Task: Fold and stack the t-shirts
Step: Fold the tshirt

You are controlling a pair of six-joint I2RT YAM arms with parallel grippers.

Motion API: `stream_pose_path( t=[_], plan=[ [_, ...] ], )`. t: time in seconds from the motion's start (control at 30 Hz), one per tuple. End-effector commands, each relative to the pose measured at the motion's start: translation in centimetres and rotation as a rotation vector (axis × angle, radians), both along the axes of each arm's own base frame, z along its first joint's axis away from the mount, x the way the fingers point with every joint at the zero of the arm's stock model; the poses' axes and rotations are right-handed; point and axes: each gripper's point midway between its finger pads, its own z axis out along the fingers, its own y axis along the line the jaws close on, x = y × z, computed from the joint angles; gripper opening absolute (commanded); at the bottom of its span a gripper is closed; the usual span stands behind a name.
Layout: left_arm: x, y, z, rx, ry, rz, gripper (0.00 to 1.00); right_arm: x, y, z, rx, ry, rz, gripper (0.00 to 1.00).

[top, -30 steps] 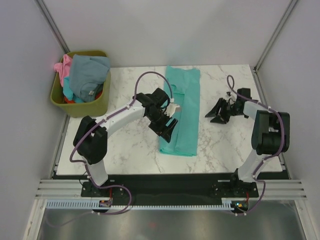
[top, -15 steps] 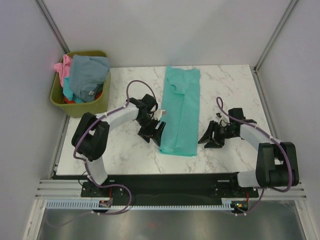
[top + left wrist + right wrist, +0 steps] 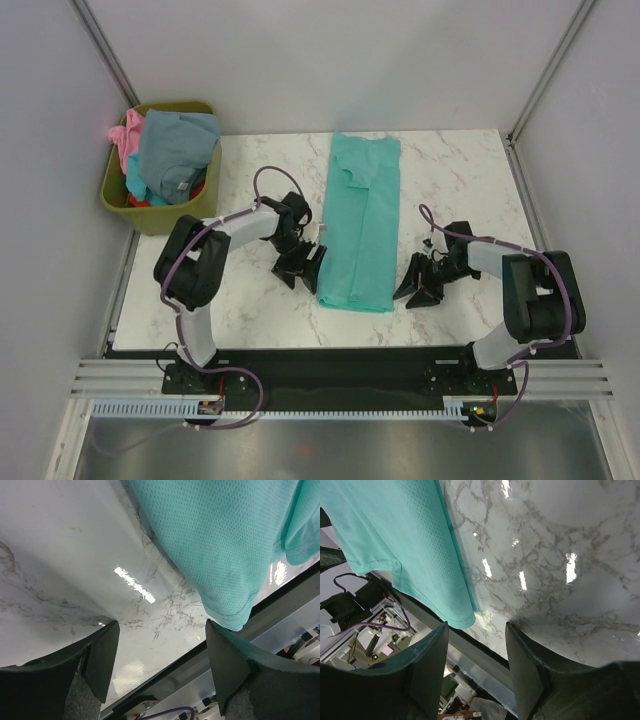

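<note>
Teal t-shirt point(image 3: 362, 225) lies mid-table folded into a long strip, so you're partway through shirt one, your left gripper point(image 3: 161, 630) and right gripper point(image 3: 477, 630) spread wide and empty beside its near corners, while the grey-blue tee point(image 3: 178, 148) and pink tee point(image 3: 122, 135) sit unfolded in the olive-green bin point(image 3: 175, 218).

our top camera sits high up and looks down on the whole table point(image 3: 250, 310) from far off. our left wrist camera is low and very close, peeking past the left gripper point(image 3: 161, 625) at the near end of the teal shirt point(image 3: 220, 545). our right wrist camera peeks past the right gripper point(image 3: 476, 626) at that same end from the other side. all three see it.
</note>
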Motion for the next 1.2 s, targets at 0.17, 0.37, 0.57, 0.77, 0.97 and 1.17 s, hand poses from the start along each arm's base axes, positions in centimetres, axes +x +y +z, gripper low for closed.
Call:
stream_pose_path(
  t=[0.17,0.37,0.57,0.77,0.97,1.17],
  plan=[
    [0.4,-0.9,1.0,-0.028,-0.019,0.02,0.77,1.6,0.1,-0.2,-0.015,-0.062,0.021,0.58],
    [-1.6,-0.2,1.8,-0.03,-0.023,0.006,0.77,1.3,0.3,-0.4,-0.029,-0.096,0.028,0.57],
    [0.2,-2.4,4.1,-0.085,-0.107,-0.024,0.77,2.2,1.0,0.5,-0.041,-0.167,0.067,0.57],
    [8.5,-11.3,16.7,-0.538,-0.454,0.038,0.68,3.7,0.1,1.3,-0.118,-0.251,0.053,0.6],
    [10.2,-9.7,21.5,-0.51,-0.597,0.167,0.71,4.5,-0.1,2.3,-0.133,-0.322,0.02,0.62],
    [6.3,-4.1,13.5,-0.373,-0.415,0.287,0.72,3.6,0.0,2.1,-0.119,-0.312,0.001,0.63]
  ],
)
